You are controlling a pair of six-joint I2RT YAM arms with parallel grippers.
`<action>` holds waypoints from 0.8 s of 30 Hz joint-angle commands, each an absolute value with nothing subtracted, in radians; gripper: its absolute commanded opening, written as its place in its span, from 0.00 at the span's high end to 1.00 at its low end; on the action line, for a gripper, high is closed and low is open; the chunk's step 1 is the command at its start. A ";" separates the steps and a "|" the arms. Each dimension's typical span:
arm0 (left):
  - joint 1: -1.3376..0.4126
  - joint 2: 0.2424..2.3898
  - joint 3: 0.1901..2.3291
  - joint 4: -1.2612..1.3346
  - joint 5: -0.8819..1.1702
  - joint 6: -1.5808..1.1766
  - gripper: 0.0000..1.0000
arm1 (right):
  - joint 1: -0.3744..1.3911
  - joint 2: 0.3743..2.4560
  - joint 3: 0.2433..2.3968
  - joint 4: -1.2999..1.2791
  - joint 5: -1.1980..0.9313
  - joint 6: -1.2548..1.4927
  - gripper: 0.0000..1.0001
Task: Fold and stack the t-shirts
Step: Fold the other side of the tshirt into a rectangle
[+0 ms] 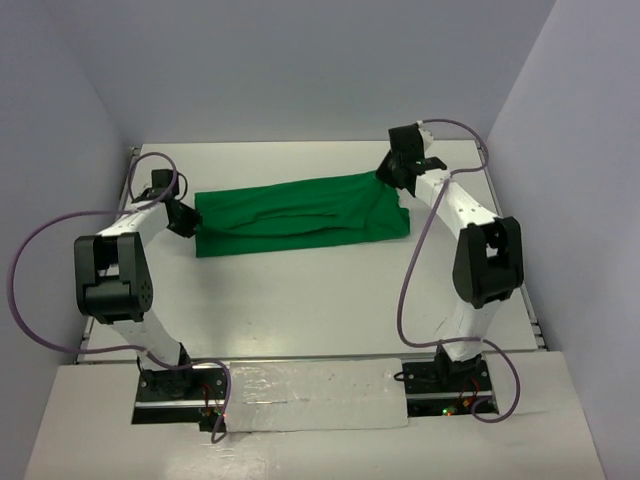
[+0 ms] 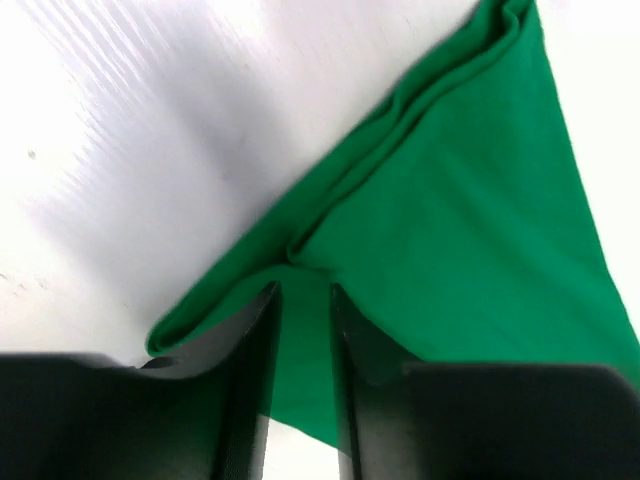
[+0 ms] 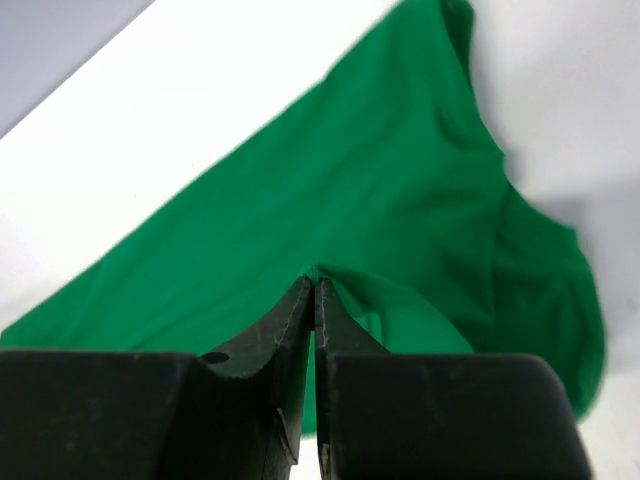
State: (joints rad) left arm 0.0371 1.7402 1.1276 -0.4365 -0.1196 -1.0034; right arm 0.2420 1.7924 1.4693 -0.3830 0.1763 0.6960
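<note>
Overhead, a bright green cloth t-shirt point(image 1: 300, 215), folded into a long band, lies across the white worktop's point(image 1: 300, 310) far half. The wrist views show the jaws: the left gripper point(image 2: 303, 290) narrowly parted over the shirt's left edge, the right gripper point(image 3: 315, 283) pinched tight on its right end. Around the worktop stand pale grey walls point(image 1: 300, 60).

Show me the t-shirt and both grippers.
t-shirt point(image 1: 300, 220), top external view, middle of cloth.
left gripper point(image 2: 302, 292), left wrist view, between fingertips.
right gripper point(image 3: 314, 286), right wrist view, between fingertips.

White table point(image 1: 300, 300) bears one green t-shirt point(image 1: 300, 215) (folded into a long band).
</note>
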 commanded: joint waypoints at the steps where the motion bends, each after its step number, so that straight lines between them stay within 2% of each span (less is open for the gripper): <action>1: 0.081 1.748 1.171 -0.403 -0.093 -1.013 0.24 | 0.201 1.936 1.656 -0.443 0.070 0.664 0.58; 2: 0.081 1.734 1.178 -0.398 -0.089 -1.009 0.18 | 0.194 1.963 1.691 -0.471 0.044 0.657 0.44; 3: 0.081 1.718 1.188 -0.396 -0.092 -1.002 0.16 | 0.187 1.979 1.714 -0.494 0.026 0.649 0.32; 5: 0.079 1.688 1.196 -0.395 -0.111 -0.989 0.16 | 0.187 1.945 1.668 -0.477 0.031 0.641 0.23; 10: 0.043 1.544 1.211 -0.420 -0.266 -0.909 0.16 | 0.190 1.749 1.389 -0.344 -0.038 0.647 0.25; 14: -0.004 1.486 1.214 -0.466 -0.350 -0.858 0.17 | 0.218 1.677 1.214 -0.259 -0.123 0.670 0.27; 24: -0.070 1.435 1.115 -0.455 -0.304 -0.848 0.18 | 0.223 1.798 1.165 -0.171 -0.246 0.711 0.31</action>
State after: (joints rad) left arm -0.0596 1.4382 1.1335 -0.4393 -0.2920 -0.8708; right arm 0.2228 1.7594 1.1572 -0.2451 -0.1913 0.6918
